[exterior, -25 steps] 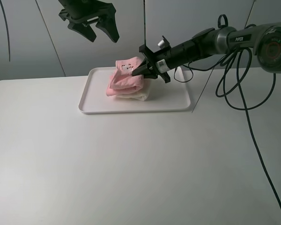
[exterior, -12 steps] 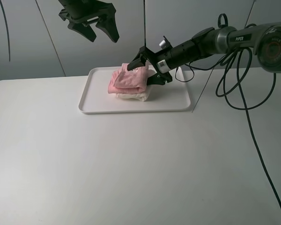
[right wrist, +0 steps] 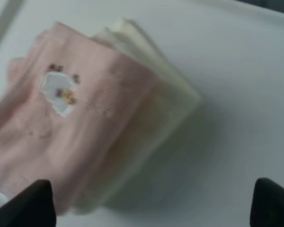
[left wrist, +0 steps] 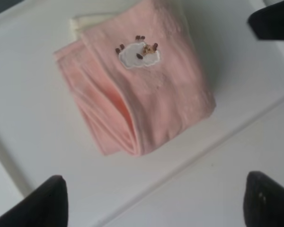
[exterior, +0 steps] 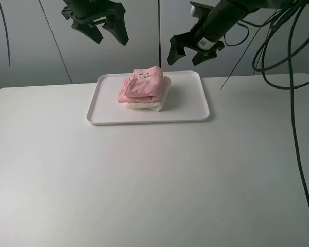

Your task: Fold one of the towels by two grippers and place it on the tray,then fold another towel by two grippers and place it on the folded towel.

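Exterior high view: the right gripper was seen raised above the far right of the tray, jaws spread and empty, and the left gripper likewise agape above its far left. The pink towel lay folded on the cream towel, so the stack was judged complete and released.

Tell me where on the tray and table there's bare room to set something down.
The table in front of the tray is bare, as are its left and right flanks. On the tray, strips lie free left and right of the pink towel stacked on the cream towel. The tray's middle is crowded.
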